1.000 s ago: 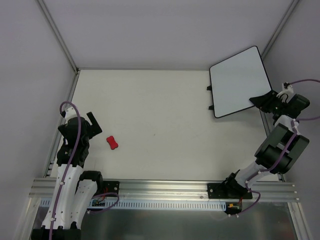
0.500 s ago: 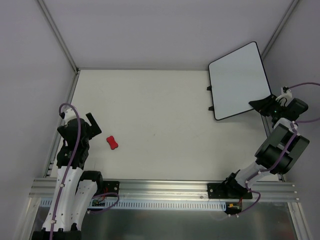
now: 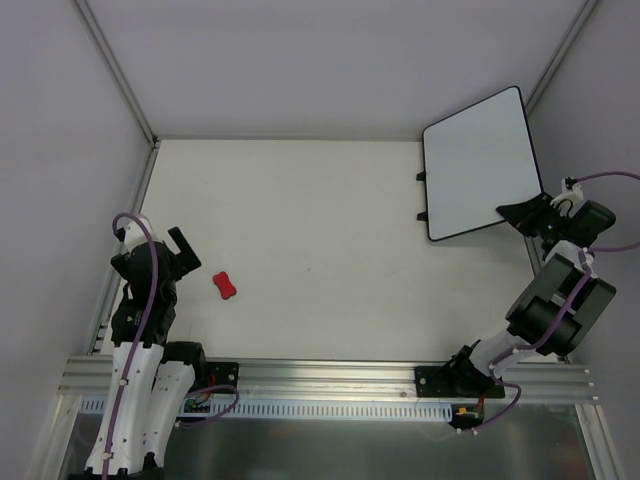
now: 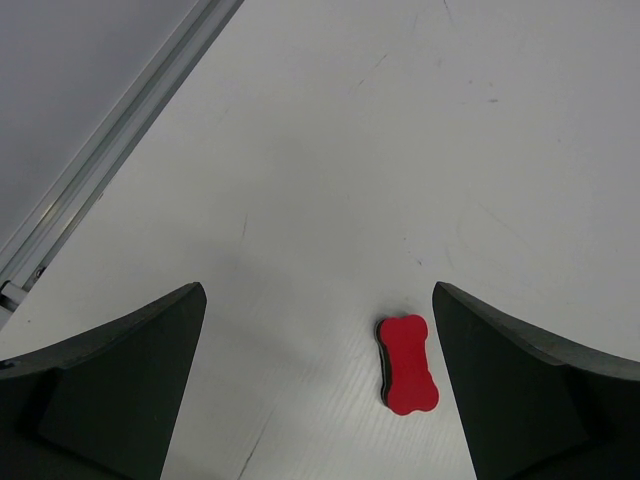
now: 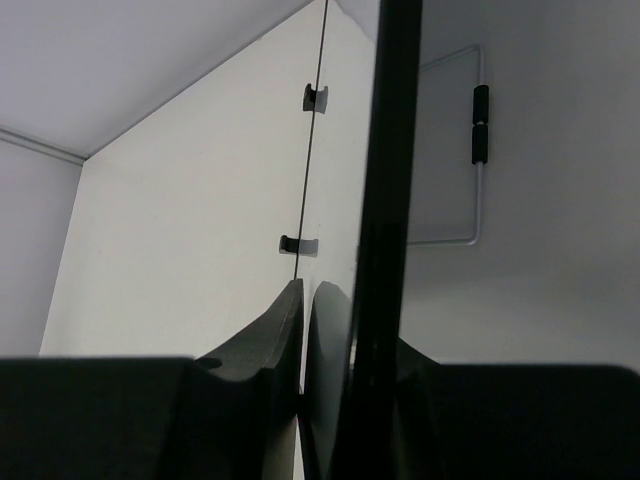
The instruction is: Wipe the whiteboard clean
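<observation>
The whiteboard [image 3: 478,165] is blank white with a thin black rim and two black clips on its left edge. It is held tilted at the far right of the table. My right gripper [image 3: 530,212] is shut on its near right edge. In the right wrist view the board [image 5: 342,150] shows nearly edge-on, and the gripper [image 5: 350,320] pinches its black rim. My left gripper [image 3: 185,248] is open and empty, just left of the red bone-shaped eraser [image 3: 226,286]. In the left wrist view the eraser [image 4: 407,363] lies flat on the table between the open fingers, closer to the right one.
The white table [image 3: 320,250] has grey walls at the back and both sides. A metal rail [image 4: 110,160] runs along its left edge. An aluminium beam [image 3: 320,375] with both arm bases lies at the near edge.
The whiteboard has tipped and shifted slightly up and to the right in the right gripper. The left arm has hardly moved.
</observation>
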You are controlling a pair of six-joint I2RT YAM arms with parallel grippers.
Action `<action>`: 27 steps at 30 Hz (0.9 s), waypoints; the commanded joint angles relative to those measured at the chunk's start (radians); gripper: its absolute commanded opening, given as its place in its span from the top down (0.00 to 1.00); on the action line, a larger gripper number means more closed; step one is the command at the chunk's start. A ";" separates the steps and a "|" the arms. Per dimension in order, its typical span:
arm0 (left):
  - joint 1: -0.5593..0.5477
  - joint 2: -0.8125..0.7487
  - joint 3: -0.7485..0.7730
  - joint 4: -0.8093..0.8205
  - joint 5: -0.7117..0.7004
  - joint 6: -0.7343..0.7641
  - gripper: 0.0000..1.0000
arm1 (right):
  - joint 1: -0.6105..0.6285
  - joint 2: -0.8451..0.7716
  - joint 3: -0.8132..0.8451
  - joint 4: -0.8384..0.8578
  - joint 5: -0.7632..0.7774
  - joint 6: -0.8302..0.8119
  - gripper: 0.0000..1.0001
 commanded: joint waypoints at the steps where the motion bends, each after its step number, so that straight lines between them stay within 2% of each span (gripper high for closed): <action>1: -0.012 -0.029 -0.010 0.032 -0.032 0.024 0.01 | -0.013 -0.049 -0.019 -0.046 -0.018 -0.096 1.00; 20: -0.044 -0.107 -0.024 0.041 -0.061 0.030 0.01 | -0.040 -0.110 -0.022 -0.173 -0.110 -0.078 1.00; 26: -0.050 -0.130 -0.025 0.042 -0.071 0.033 0.01 | -0.040 -0.121 -0.014 -0.285 -0.102 -0.139 0.99; 27: -0.051 -0.132 -0.025 0.042 -0.071 0.033 0.01 | -0.040 -0.123 -0.016 -0.291 -0.096 -0.150 0.97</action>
